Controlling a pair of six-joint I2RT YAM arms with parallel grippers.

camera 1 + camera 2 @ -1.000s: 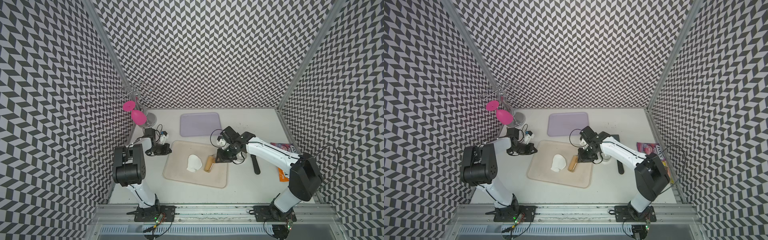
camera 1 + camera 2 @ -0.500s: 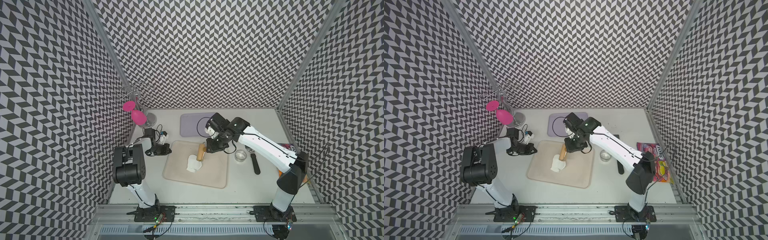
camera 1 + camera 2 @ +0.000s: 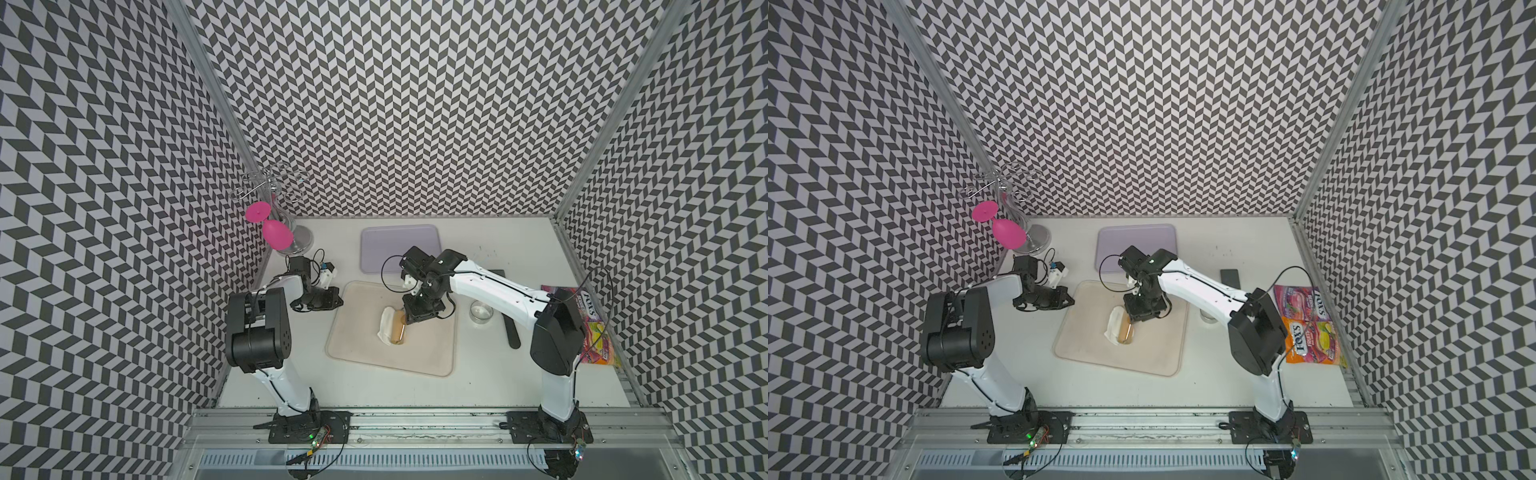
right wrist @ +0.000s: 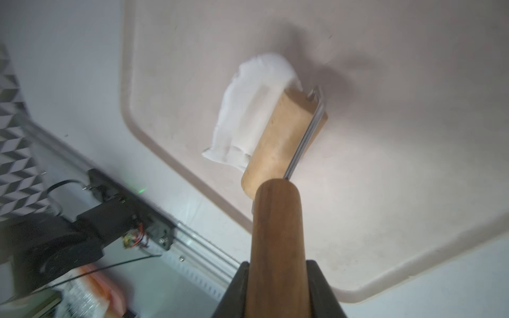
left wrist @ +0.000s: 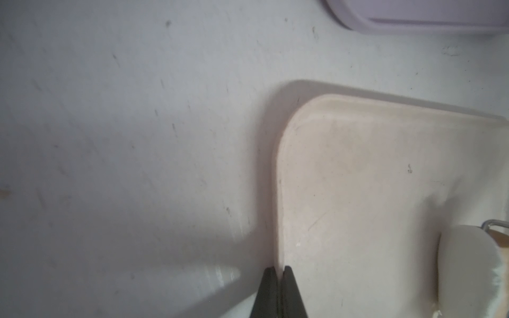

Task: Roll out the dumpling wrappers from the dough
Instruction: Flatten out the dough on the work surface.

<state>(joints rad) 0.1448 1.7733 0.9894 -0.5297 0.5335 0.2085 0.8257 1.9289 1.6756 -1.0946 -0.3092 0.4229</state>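
Black-and-white chevron walls close in a white tabletop. A beige tray lies near its middle, toward the front edge. The dough sits about mid-tray, a thick, uneven white slab with a ragged end, far from sheet-thin. No round wrappers show anywhere.

The right gripper pinches the brown handle of a small wooden rolling pin, and the roller lies against the dough's right flank. The left gripper has its fingers pressed together at the tray's left edge, near the far-left corner. I cannot tell whether they nip the rim or merely touch it.

Likely trouble:
- **Sticking:** the dough seems to ride up the roller's side, so it could cling, lift and wrap round the wood instead of spreading.
- **Folding:** the ragged end could fold under and leave a doubled ridge.
- **Sliding tray:** if the tray is not truly pinned, a sideways push may skid it toward the left arm.
- **Tilting roller:** the grip is far back on the handle, so downward force could tilt the roller and leave the sheet wedge-shaped.
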